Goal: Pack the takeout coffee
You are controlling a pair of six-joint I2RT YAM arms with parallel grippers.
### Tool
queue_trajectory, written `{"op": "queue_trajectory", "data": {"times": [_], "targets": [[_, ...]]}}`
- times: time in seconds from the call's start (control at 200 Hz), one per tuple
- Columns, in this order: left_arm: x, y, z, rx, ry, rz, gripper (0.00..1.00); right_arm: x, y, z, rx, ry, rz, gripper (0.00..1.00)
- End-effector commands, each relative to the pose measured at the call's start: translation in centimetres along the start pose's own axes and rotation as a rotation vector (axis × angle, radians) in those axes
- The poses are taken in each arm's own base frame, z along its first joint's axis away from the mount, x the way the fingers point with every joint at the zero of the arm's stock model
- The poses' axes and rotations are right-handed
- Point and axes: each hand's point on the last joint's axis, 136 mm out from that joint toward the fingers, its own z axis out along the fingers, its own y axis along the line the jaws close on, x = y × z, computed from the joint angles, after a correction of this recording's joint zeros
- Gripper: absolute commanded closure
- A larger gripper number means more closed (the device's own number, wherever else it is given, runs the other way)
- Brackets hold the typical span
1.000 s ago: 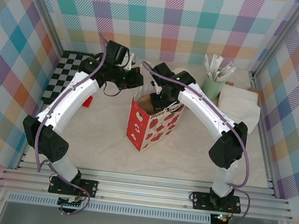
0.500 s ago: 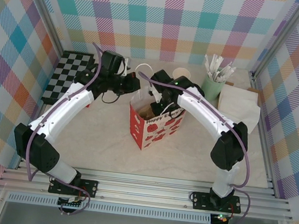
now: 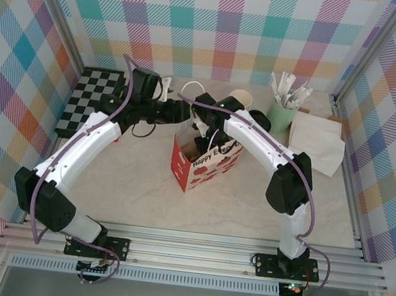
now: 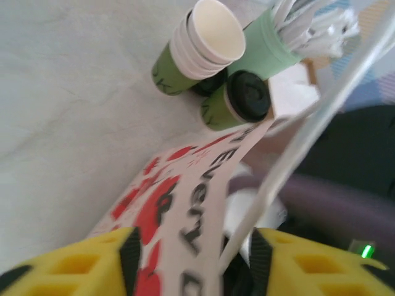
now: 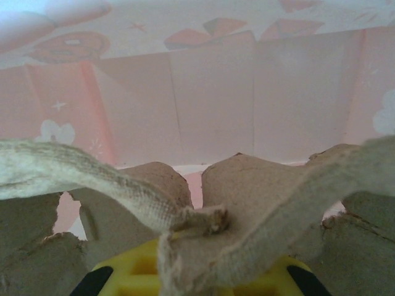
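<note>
A: Coffee located?
B: The coffee (image 4: 237, 102) is seen upright on the table (image 4: 74, 123), black lid on, beyond the bag (image 4: 179, 216) and outside it. It is touched by neither hand. Lidless cups (image 4: 203, 37) are stacked just beside it, and a mint tumbler (image 4: 265, 49) is set right behind.

A: Left hand?
B: The left hand (image 4: 192, 246) is placed at the bag's top edge with the jaws parted. The printed rim and a white handle (image 4: 321, 117) are passed between the yellow fingers (image 4: 68, 268). Nothing is gripped.

A: Right hand?
B: The right hand (image 5: 191, 262) is found down inside the bag. Its jaws are closed, and the edge of a brown pulp carrier appears to be pinched at the tip. The carrier (image 5: 247, 185) is seen right in front of it, against the bag's pink inner wall.

A: Anything else?
B: The bag is stood upright mid-table, between the two arms. Napkins (image 3: 318, 137) are laid at the far right, near the tumbler. A checkered mat (image 3: 92, 99) is laid at the far left.
</note>
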Motion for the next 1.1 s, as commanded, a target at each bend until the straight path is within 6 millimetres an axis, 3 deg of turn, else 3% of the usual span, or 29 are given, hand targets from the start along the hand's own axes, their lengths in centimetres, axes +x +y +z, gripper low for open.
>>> {"op": "queue_trajectory", "data": {"times": [0.0, 0.08, 0.175, 0.305, 0.425, 0.575, 0.705, 0.94, 1.095], "targets": [[0.9, 1.1, -5.7, -0.083, -0.085, 0.176, 0.35, 1.0, 1.2, -1.0, -0.055, 0.034, 0.041, 1.0], [3.2, -0.7, -8.1, 0.024, -0.102, 0.297, 0.29, 1.0, 1.6, -1.3, -0.077, 0.028, 0.051, 1.0], [5.5, -4.3, -9.7, 0.175, -0.132, 0.413, 0.32, 0.8, 1.8, -1.6, -0.089, 0.017, 0.065, 1.0], [7.1, -7.8, -7.9, 0.244, -0.133, 0.497, 0.44, 0.5, 2.1, -1.7, -0.107, 0.014, 0.089, 1.0], [8.2, -10.0, -4.9, 0.254, -0.105, 0.539, 0.47, 0.3, 2.4, -1.9, -0.118, 0.011, 0.115, 1.0], [7.3, -10.4, -2.3, 0.194, -0.193, 0.538, 0.51, 0.4, 2.6, -2.1, -0.131, 0.013, 0.133, 1.0], [6.2, -11.2, -1.2, 0.215, -0.261, 0.541, 0.53, 0.6, 2.5, -2.1, -0.13, 0.016, 0.147, 1.0], [5.8, -13.1, -1.4, 0.284, -0.288, 0.584, 0.59, 0.6, 2.5, -2.0, -0.126, 0.022, 0.172, 1.0], [5.7, -12.9, -0.8, 0.27, -0.284, 0.581, 0.67, 0.4, 2.8, -2.2, -0.141, 0.02, 0.185, 1.0]]}}
